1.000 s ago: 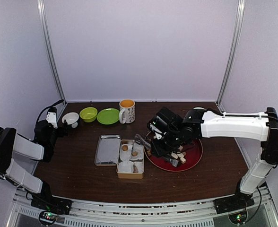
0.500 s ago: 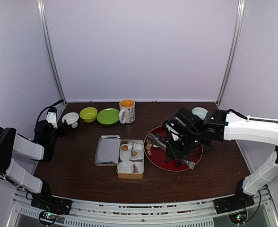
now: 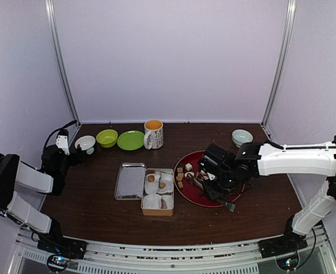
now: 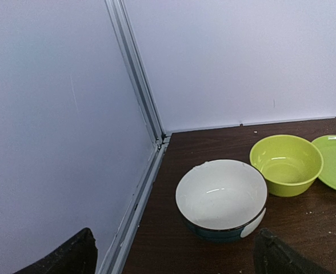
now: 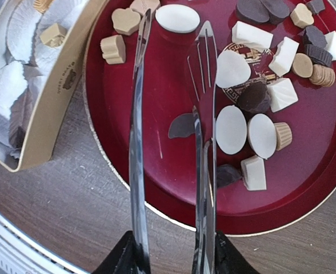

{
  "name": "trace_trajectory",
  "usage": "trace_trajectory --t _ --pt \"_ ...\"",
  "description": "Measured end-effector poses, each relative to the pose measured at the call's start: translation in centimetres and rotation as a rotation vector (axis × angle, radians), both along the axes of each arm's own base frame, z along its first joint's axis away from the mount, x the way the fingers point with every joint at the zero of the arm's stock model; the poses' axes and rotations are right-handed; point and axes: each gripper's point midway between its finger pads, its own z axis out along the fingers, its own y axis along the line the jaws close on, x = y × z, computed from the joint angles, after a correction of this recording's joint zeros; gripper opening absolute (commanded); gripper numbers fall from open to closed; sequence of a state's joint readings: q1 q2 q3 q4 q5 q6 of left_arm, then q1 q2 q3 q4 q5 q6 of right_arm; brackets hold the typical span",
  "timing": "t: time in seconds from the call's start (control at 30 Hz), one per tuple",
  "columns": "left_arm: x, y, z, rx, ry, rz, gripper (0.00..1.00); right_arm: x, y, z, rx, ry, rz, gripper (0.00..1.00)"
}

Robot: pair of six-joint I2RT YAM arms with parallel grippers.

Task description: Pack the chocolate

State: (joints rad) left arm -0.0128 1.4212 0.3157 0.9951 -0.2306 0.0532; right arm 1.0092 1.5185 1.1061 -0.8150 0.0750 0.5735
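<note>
The chocolate (image 5: pixel 231 129) lies as white ovals, white blocks, tan and dark pieces on a red plate (image 5: pixel 168 165). Two tan pieces (image 5: pixel 55 34) sit in white paper liners inside the tan box (image 5: pixel 54 108) left of the plate. My right gripper (image 5: pixel 171 254) is shut on metal tongs (image 5: pixel 136 142). The tong arms stand apart over the plate's left half with nothing between their tips. From above, the right gripper (image 3: pixel 214 177) hovers over the plate (image 3: pixel 236 191). My left gripper (image 4: pixel 176 257) is open at the far left, holding nothing.
A tin lid (image 3: pixel 130 181) lies left of the box (image 3: pixel 158 212). A mug (image 3: pixel 154 133), green plate (image 3: pixel 131 140), green bowl (image 4: pixel 285 165) and white bowl (image 4: pixel 222 197) line the back left. A pale bowl (image 3: pixel 242 137) stands at the back right.
My right arm has shifted a little to the right over the red plate, and the tongs have spread a little. The left arm has not moved.
</note>
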Motion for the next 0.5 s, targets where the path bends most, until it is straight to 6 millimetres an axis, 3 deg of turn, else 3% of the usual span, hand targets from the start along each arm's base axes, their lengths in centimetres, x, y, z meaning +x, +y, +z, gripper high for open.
trace_trajectory --t 0.23,0.5 --pt "0.0 0.0 0.0 0.000 0.000 0.000 0.98 0.4 -0.1 -1.7 -0.055 0.011 -0.007 0.44" --pt "0.0 0.0 0.0 0.000 0.000 0.000 0.98 1.7 1.1 -1.5 -0.063 -0.010 -0.011 0.45"
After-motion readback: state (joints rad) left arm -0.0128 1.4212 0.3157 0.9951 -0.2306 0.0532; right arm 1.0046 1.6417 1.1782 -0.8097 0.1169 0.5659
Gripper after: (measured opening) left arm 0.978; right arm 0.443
